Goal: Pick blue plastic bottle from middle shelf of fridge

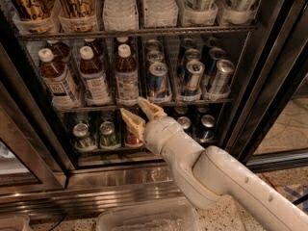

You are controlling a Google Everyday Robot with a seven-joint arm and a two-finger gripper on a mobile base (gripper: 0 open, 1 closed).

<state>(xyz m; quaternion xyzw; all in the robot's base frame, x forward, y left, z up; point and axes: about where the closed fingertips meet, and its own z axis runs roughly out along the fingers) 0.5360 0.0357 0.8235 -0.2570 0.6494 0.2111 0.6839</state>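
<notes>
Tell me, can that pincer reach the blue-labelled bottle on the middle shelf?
Probably yes. The pincer is open just below the blue plastic bottle, at the front edge of the middle shelf. The bottle stands in the front row with nothing before it; the pincer would need to rise.

CAM: single view, above-behind my arm | FACING: forward-down into fridge | RANGE: near | my gripper: centre frame, before middle shelf edge, fingers spread
</notes>
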